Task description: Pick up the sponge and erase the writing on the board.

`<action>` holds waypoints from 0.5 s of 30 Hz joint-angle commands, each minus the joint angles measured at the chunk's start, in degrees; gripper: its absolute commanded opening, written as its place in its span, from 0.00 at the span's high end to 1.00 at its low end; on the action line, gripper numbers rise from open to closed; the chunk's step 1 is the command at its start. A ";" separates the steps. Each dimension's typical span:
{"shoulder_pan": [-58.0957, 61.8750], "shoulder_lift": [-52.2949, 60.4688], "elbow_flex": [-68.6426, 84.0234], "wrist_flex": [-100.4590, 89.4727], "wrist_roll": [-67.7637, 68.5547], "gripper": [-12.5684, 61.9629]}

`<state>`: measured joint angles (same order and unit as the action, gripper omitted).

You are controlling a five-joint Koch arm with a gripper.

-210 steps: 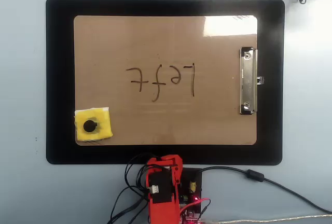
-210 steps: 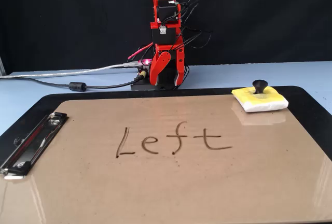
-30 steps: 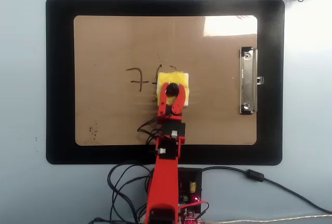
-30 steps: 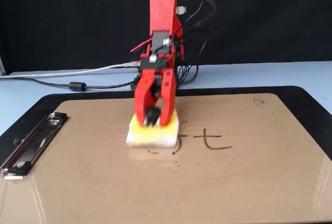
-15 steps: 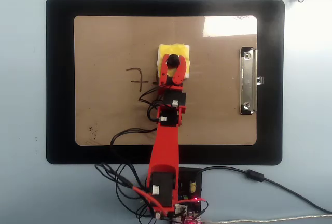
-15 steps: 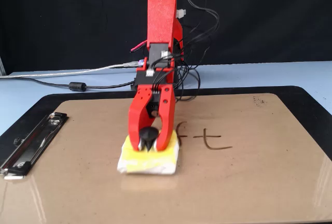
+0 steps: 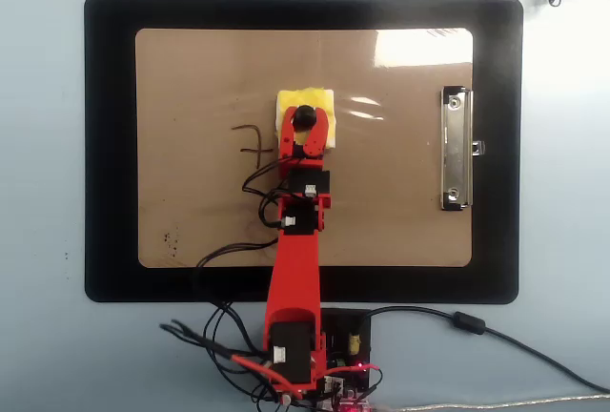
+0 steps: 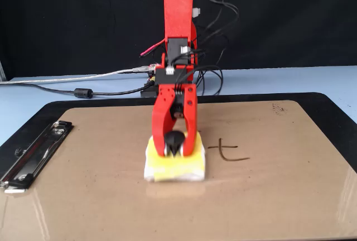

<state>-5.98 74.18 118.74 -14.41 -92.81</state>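
My red gripper point(image 7: 305, 118) point(image 8: 175, 140) is shut on the black knob of the yellow sponge point(image 7: 292, 103) point(image 8: 174, 166). The sponge lies flat on the tan board point(image 7: 400, 221) point(image 8: 268, 196), near its middle. Of the writing point(image 7: 250, 138) point(image 8: 227, 150) only one dark letter still shows, just left of the sponge in the overhead view and just right of it in the fixed view. Any strokes under the sponge are hidden. The board's silver clip point(image 7: 456, 149) point(image 8: 33, 154) sits on its short edge.
The board rests on a black mat point(image 7: 110, 145) point(image 8: 334, 112) over a pale blue table. A small dark smudge point(image 7: 172, 237) point(image 8: 277, 107) marks one board corner. The arm's base with its cables point(image 7: 343, 355) point(image 8: 83, 92) stands beyond the mat.
The gripper has slid the sponge sideways towards the remaining letters, left in the overhead view. The letter that showed beside the last one half a second ago is gone or covered.
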 commanded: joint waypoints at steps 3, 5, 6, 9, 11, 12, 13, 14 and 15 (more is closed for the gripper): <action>-1.85 5.71 7.29 0.79 -0.88 0.94; -2.99 17.67 17.93 1.23 -0.97 0.94; -3.96 25.05 24.08 2.37 -1.05 0.94; -5.45 40.96 33.75 7.47 -1.14 0.94; -5.80 44.30 34.37 10.63 -1.14 0.94; -6.24 43.15 34.01 10.81 -1.05 0.94; -6.59 41.13 32.61 10.55 -1.05 0.94; -6.77 36.04 28.39 10.72 -0.97 0.94; -6.68 31.64 24.70 10.63 -0.97 0.94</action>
<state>-11.95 108.28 146.87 -2.29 -92.55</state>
